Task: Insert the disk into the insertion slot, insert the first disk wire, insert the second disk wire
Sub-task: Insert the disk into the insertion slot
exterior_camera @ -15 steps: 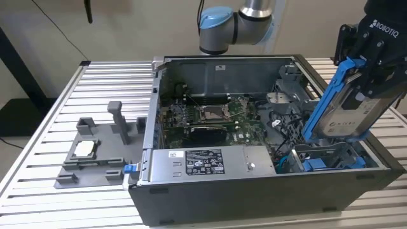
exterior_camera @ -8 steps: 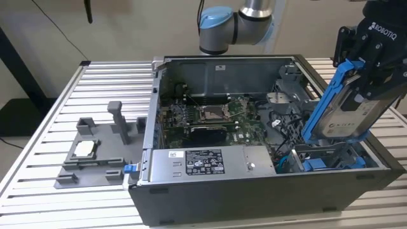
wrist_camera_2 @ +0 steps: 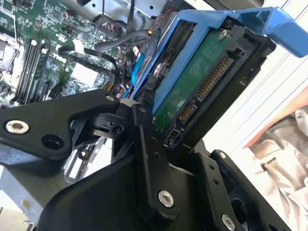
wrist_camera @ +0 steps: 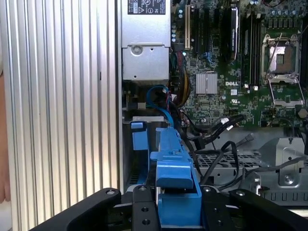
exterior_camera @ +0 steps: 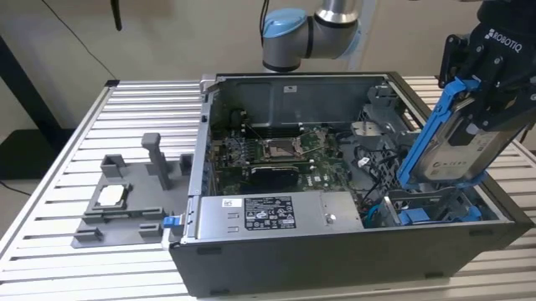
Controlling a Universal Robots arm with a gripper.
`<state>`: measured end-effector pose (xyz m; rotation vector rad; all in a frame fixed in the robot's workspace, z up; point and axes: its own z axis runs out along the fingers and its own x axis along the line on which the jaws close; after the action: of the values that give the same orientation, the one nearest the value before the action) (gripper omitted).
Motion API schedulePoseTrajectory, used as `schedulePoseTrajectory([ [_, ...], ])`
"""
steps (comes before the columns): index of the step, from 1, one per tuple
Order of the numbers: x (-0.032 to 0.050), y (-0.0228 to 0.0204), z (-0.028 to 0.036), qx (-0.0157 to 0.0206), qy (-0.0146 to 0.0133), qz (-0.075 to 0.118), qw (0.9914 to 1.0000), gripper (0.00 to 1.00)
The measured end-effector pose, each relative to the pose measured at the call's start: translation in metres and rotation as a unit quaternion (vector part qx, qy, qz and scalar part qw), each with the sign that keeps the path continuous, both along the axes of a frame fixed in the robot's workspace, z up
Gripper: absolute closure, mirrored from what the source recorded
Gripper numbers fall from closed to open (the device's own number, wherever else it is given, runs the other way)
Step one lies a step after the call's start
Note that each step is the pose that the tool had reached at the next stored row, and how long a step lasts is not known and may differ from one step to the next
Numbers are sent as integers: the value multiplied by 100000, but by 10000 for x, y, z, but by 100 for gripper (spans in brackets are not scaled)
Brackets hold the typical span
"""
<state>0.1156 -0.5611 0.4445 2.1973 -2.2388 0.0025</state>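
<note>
We list first the disk, a flat silver-grey hard drive with a white label, clipped in a bright blue plastic carrier frame. It hangs steeply tilted over the open dark grey metal computer case, its lower end just above the insertion slot. We see that slot as a grey metal drive-bay cage with blue plastic parts, set in a corner of the case.

The black gripper is clamped on the disk, one finger on each flat side. In the second wrist view we see the disk's green circuit-board face.

Inside the case we note a green motherboard and a labelled silver power-supply box beside the slot.

Outside the case, on the slatted aluminium table, stands a grey plastic fixture tray.
</note>
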Motion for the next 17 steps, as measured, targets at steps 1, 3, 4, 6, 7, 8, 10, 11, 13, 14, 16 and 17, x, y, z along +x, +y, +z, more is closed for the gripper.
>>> schedulePoseTrajectory([
  [1,0,0,0,4,-1,-1,100000,67],
  [3,0,0,0,4,0,-2,100000,67],
  [4,0,0,0,2,-1,-1,100000,67],
  [6,0,0,-10,2,0,-3,100000,67],
  [7,0,0,-21,7,0,-1,100000,67],
  [8,0,0,-35,3,0,-2,100000,67],
  [10,0,-1,-67,9,-1,-2,100000,67],
  [11,0,-6,-78,15,1,-4,100000,67],
  [13,0,-17,-100,3,0,-4,100000,67],
  [14,0,-24,-113,11,-2,-6,100000,67],
  [16,-1,-43,-135,5,-1,-9,100000,67],
  [17,0,-54,-145,10,-1,-4,100000,67],
])
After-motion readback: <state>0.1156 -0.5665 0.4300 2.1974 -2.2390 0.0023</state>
